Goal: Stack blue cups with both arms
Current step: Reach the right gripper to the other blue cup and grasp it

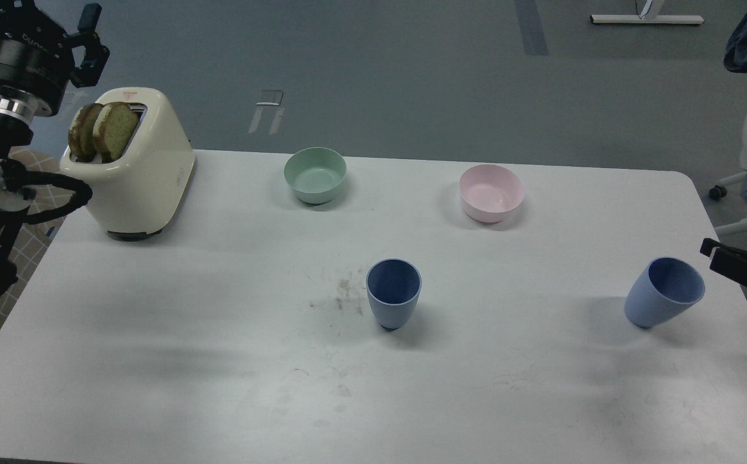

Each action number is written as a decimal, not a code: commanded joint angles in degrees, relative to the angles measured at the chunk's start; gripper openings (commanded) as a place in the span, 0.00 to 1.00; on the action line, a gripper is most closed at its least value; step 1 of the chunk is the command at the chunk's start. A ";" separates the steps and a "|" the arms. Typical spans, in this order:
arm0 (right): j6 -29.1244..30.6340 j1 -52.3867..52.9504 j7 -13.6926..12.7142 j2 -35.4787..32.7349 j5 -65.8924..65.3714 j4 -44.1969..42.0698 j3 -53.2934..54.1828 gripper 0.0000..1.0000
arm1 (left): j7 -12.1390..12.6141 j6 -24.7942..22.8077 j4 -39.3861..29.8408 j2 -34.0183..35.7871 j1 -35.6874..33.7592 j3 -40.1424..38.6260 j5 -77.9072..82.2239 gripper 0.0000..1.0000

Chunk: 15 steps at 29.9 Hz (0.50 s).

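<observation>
2 blue cups on the table [154, 361], well apart: centre cup [393, 293] upright, right cup [664, 291] upright too, near the right claw [708, 248]. That claw sits just beside its rim, up and to the right; fingers look parted, gripping nothing. Left claw [89, 38] is raised above the toaster [147, 180], far from both cups; it is open.

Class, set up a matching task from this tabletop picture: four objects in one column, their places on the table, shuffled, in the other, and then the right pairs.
Objects:
1. toaster
2. mint-green bowl
3. pale pink bowl
4. right-hand blue cup

Places:
A. far side, right of centre
B. right edge, beside the right gripper
C. far left corner
D. far side, left of centre

Pairs: 1-C, 2-D, 3-A, 4-B
</observation>
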 commanded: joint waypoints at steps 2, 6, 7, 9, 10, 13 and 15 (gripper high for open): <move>-0.12 -0.38 -0.36 1.68 -3.33 -0.03 -0.48 0.86 | 0.04 -0.09 0.00 -0.61 0.00 0.01 -0.01 0.97; -0.73 -0.12 -0.36 3.00 -7.20 -0.03 -0.83 0.82 | -0.22 -0.18 0.00 -0.79 0.09 0.01 -0.01 0.97; -0.82 -0.12 -0.36 3.18 -7.73 0.06 -0.83 0.82 | -0.31 -0.18 0.00 -0.88 0.09 0.01 -0.01 0.97; -0.82 -0.12 -0.36 3.79 -8.26 0.06 -1.01 0.81 | -0.31 -0.18 0.00 -1.14 0.09 0.01 -0.10 0.97; -0.74 -0.12 -0.44 4.14 -8.35 -0.03 -1.53 0.80 | -0.31 -0.18 0.09 -1.32 0.09 0.01 -0.10 0.97; -0.82 0.06 -0.53 4.23 -8.35 -0.11 -2.41 0.78 | -0.31 -0.18 0.09 -1.23 0.09 0.01 -0.10 0.97; -0.83 0.06 -0.62 4.32 -8.35 -0.20 -2.59 0.71 | -0.31 -0.18 0.09 -1.14 0.09 0.01 -0.01 0.97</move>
